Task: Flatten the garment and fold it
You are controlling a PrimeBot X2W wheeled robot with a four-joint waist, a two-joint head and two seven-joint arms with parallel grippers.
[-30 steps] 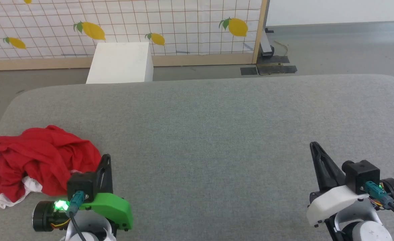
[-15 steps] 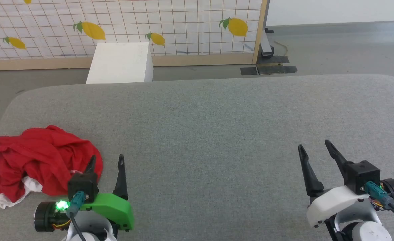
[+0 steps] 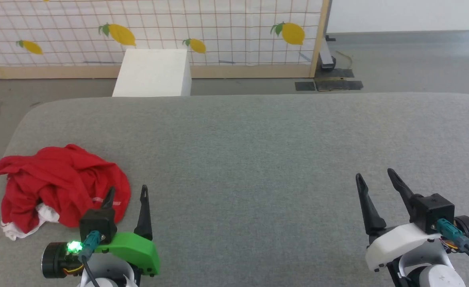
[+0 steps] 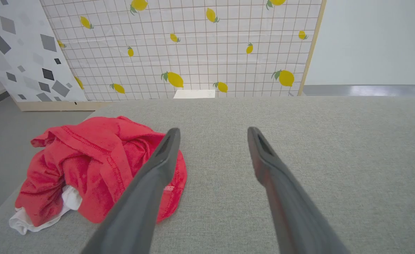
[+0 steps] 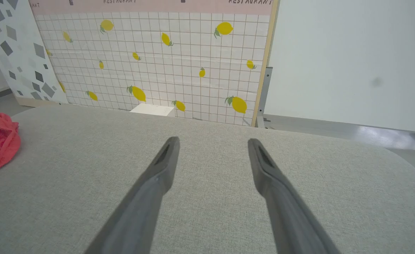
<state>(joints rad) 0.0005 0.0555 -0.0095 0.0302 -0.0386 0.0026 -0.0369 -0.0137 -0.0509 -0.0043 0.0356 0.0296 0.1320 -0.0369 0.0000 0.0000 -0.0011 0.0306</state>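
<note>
looking down on a grey surface (image 3: 258,151). finding the garment (image 3: 63,179) bunched in a red heap near the front left corner, with a scrap of white at its near edge. catching the left end effector (image 3: 127,190) just beside that heap, spread wide, gripping nothing. over on the right, seeing the right end effector (image 3: 374,175) equally wide, empty too, well apart from the cloth. beyond the far edge, spotting a white box (image 3: 152,73) before a lemon-print screen (image 3: 218,24).
</note>
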